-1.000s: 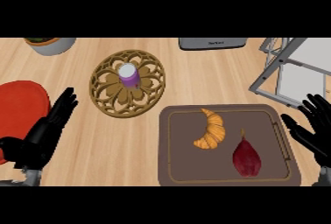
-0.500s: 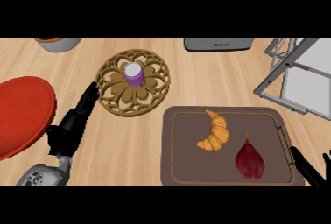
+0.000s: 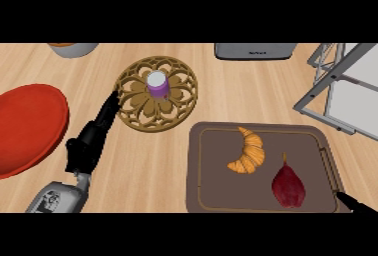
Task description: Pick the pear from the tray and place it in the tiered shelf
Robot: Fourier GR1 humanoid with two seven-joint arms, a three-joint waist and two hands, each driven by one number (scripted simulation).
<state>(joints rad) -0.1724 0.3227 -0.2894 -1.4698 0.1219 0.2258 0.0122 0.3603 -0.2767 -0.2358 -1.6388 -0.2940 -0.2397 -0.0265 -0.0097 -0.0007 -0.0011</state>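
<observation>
Right hand [image 3: 356,204] dropped to frame corner, grip can't tell; pear [image 3: 288,184] on tray [image 3: 203,165] just left.

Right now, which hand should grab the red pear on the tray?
The right hand, probably. It shows at the tray's lower right corner, close to the pear. The left hand is off by the wooden trivet, across the counter from the tray.

- A dark red pear [image 3: 289,185] lies on its side in the lower right of the frame, thin stem pointing up the frame.
- It rests on a brown tray [image 3: 210,170].
- A grey-framed tiered shelf [image 3: 343,85] stands at upper right, apart from the pear.
</observation>
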